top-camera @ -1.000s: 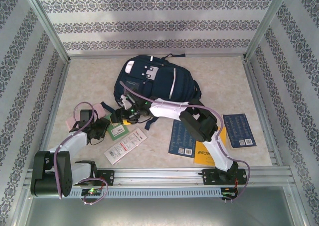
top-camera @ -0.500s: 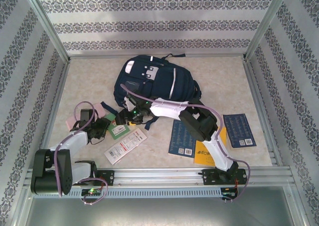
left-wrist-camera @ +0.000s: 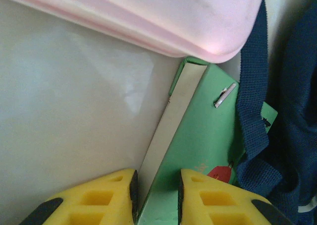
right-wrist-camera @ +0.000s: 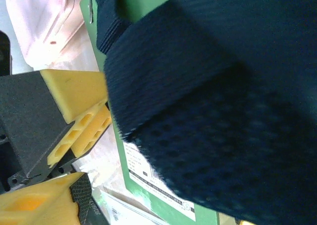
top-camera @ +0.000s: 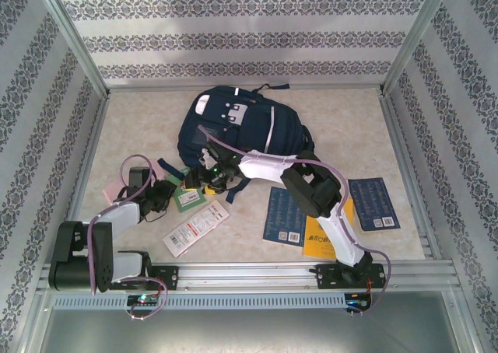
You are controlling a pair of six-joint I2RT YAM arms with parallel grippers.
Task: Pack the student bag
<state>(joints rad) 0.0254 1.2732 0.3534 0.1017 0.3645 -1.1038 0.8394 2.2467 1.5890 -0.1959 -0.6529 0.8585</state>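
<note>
Left wrist, left pincer (left-wrist-camera: 157, 178) pinching green book (left-wrist-camera: 198, 136), label (right-wrist-camera: 158, 188) unreadable, right pincer (top-camera: 212, 170) at student bag (top-camera: 241, 124), state cannot tell.

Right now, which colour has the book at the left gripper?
The book is green; see left wrist view.

I am working in what is looking like a lab test cell, not a home. I am sitting bolted to an aluminium rail (top-camera: 264, 274). Beyond the rail a pale marbled surface (top-camera: 350, 127) is lying boxed in by patterned panels (top-camera: 233, 38), with bare metal posts (top-camera: 74, 42) rising at its far corners.
</note>
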